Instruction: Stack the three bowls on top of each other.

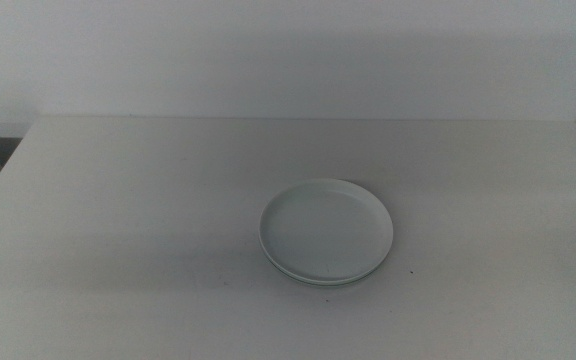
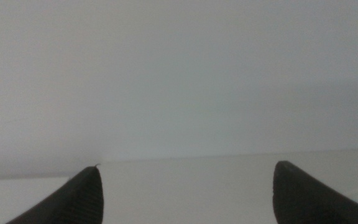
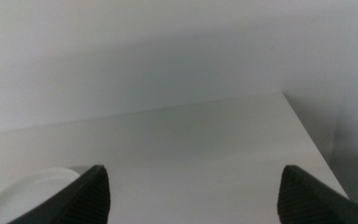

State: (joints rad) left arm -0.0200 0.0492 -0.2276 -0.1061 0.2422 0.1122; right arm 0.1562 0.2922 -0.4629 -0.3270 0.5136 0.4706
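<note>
Table (image 1: 118, 200): I had one broad pale surface, filling the middle view, with a plain wall behind it.

Stack of bowls (image 1: 326, 232): it sat a little right of centre and toward the near edge, alone on the table. The top dish read whitish with a low rim. Beneath its near edge I could make out at least one more rim, faintly greenish. I could not count three layers or pick out a grey one from this angle. The rims looked nearly concentric, with the lower one peeking out slightly on the near side. I judged the stacking done or all but done.

How to finish well, as I saw it: leave the pile alone, keep both arms back and high, and only nudge if a closer look showed a rim riding up on another. Any approach should come from above, not sweep in along the table.

Right gripper (image 3: 194, 196): it was spread wide and held nothing, with bare table between the jaws. A pale dish edge (image 3: 33, 190) showed just beside one jaw, apart from it, as far as I could tell.

Left gripper (image 2: 186, 193): it was likewise released, jaws wide apart, grasping nothing, aimed at table and wall. Neither arm appeared in the middle view.
</note>
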